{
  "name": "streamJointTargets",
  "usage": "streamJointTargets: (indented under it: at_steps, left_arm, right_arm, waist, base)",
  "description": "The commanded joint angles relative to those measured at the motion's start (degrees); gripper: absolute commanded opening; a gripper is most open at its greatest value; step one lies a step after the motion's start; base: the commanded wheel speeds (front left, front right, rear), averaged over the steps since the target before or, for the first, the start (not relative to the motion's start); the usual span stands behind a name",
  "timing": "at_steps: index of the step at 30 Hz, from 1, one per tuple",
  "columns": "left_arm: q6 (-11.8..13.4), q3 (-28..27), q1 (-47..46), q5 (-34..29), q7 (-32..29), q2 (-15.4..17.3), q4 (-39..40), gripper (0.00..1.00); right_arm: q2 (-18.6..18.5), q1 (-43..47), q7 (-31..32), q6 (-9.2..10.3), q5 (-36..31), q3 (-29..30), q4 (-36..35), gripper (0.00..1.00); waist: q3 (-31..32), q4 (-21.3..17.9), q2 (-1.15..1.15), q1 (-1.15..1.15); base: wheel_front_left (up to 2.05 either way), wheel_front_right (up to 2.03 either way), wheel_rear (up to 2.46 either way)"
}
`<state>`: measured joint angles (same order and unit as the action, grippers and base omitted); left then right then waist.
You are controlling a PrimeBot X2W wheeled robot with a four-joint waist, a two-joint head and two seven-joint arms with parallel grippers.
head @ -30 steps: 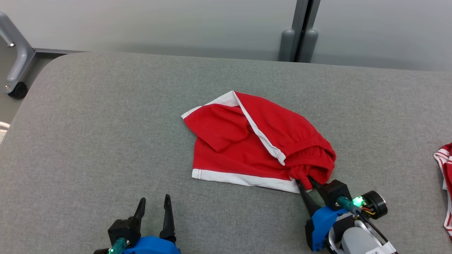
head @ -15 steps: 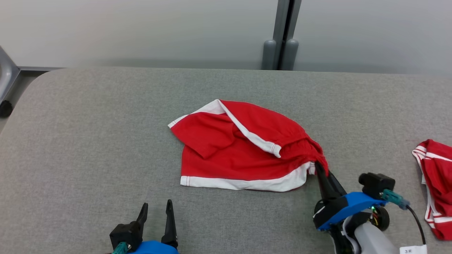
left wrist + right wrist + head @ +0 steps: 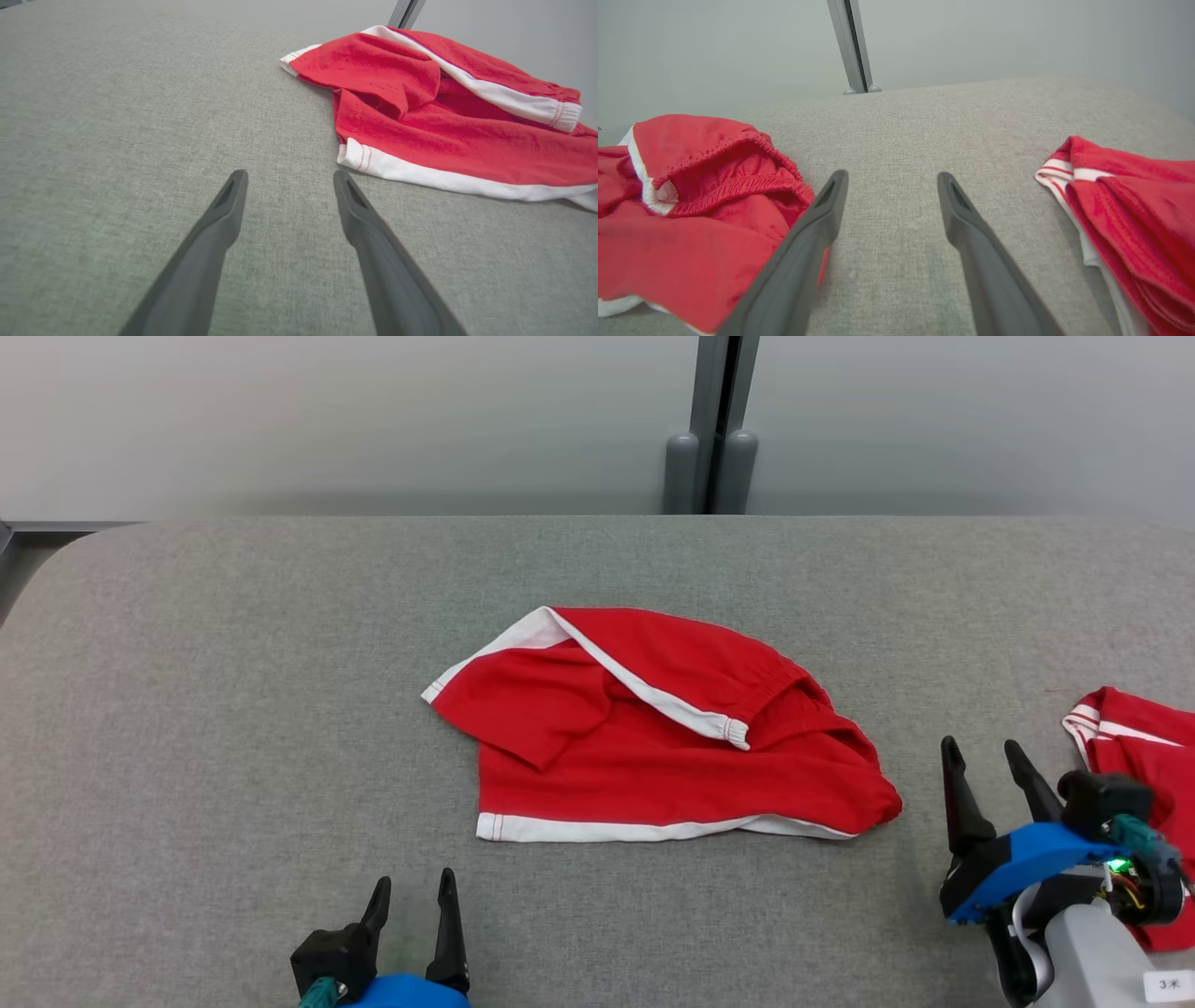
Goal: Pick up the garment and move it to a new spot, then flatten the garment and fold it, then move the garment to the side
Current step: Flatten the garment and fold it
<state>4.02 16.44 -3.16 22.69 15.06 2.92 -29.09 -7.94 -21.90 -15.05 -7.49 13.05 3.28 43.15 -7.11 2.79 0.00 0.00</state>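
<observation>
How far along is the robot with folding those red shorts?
Early. The red shorts lie on the table, possibly already moved, but rumpled: one leg flopped over, waistband bunched. Nothing in hand: left gripper and right gripper both open, apart from the cloth. Flattening, folding and moving aside remain.

Even, diffuse lighting from above; bright, with no glare and no blown highlights. Soft, faint shadows only: a thin dark line under the near hem of the garment (image 3: 467, 140) on the worktop (image 3: 233, 709), a dim patch between the fingers (image 3: 803, 261) in the right wrist view. Head view sharp, colours clean. Wrist views wide-angle: fingers stretched and slightly soft toward the bottom edge, worktop weave crisp mid-frame, far wall (image 3: 994, 37) smooth.
</observation>
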Motion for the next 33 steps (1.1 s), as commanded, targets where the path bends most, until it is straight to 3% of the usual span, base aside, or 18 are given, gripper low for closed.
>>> streamJointTargets:
  at_steps: [1, 6, 13, 23, 26, 27, 29, 33]
  left_arm:
    - [-0.12, -0.10, -0.79, -0.31, 0.15, -0.06, 0.32, 1.00]
    - [-0.86, 0.56, -1.49, -0.02, 0.15, -0.05, 1.34, 1.00]
    - [-2.51, 3.45, -4.11, 1.89, 0.15, -0.05, 0.56, 1.00]
    - [-0.70, 3.40, -7.97, 4.10, 0.15, -0.04, -6.04, 1.00]
    - [0.17, 2.95, -9.39, 4.72, 0.01, -0.04, -8.90, 0.48]
    - [0.49, 2.70, -9.47, 4.83, 0.01, -0.04, -9.34, 0.27]
    - [0.85, 1.86, -9.80, 4.97, 0.01, -0.06, -9.18, 0.00]
    - [1.07, 0.11, -8.83, 3.94, 0.08, 0.02, -7.96, 0.00]
  right_arm:
    - [0.48, 1.34, -0.17, -0.01, -1.42, 0.51, -1.05, 1.00]
    - [1.99, 4.08, -0.17, -0.01, -6.14, 0.15, -4.53, 1.00]
    - [3.51, 6.65, -0.17, -0.01, -6.40, -1.17, -5.98, 1.00]
    - [3.65, 5.88, -0.17, -0.01, -5.16, -3.92, -7.09, 1.00]
    - [3.33, 5.77, -0.17, -0.01, -4.78, -4.37, -7.20, 1.00]
    - [3.23, 5.87, -0.17, -0.01, -4.55, -4.46, -7.16, 1.00]
    - [3.09, 6.14, -0.17, -0.01, -4.32, -4.61, -7.22, 1.00]
    - [3.06, 7.24, -0.17, -0.01, -3.36, -6.15, -7.15, 1.00]
  waist:
    - [0.08, -0.25, 0.00, 0.00]
    - [0.00, -1.13, 0.00, 0.00]
    - [-1.03, -2.76, 0.00, 0.00]
    - [-3.31, -6.51, 0.00, 0.00]
    - [-3.81, -7.00, 0.00, 0.00]
    - [-3.89, -7.04, 0.00, 0.00]
    - [-3.99, -6.92, 0.00, 0.00]
    - [-3.76, -5.87, 0.00, 0.00]
  base:
    - [0.00, 0.00, 0.00]
    - [0.00, 0.00, 0.00]
    - [0.00, 0.00, 0.00]
    - [0.00, 0.00, 0.00]
    - [0.00, 0.00, 0.00]
    - [0.00, 0.00, 0.00]
    - [0.00, 0.00, 0.00]
    - [0.00, 0.00, 0.00]
